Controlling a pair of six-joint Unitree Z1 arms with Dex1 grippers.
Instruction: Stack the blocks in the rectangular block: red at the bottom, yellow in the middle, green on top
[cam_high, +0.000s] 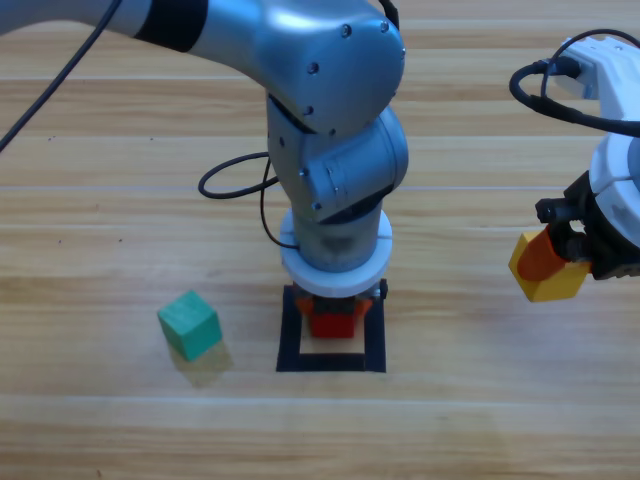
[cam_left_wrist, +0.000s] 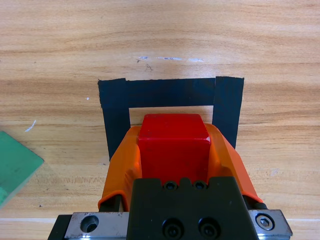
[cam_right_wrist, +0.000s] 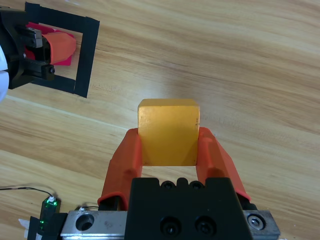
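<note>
My left gripper (cam_high: 333, 318) reaches down into the rectangular block (cam_high: 292, 345), a square of black tape, and is shut on the red cube (cam_high: 333, 323). In the left wrist view the red cube (cam_left_wrist: 172, 145) sits between the orange jaws, inside the tape outline (cam_left_wrist: 170, 93); whether it touches the wood I cannot tell. My right gripper (cam_high: 550, 266) hangs at the right edge, shut on the yellow cube (cam_high: 549, 281), which shows close up (cam_right_wrist: 168, 131) in its wrist view. The green cube (cam_high: 189, 325) lies loose on the table, left of the square.
The left arm's grey body (cam_high: 335, 150) towers over the back of the square and hides its far side. A black cable (cam_high: 235, 180) loops behind it. Bare wood lies between the square and the right gripper.
</note>
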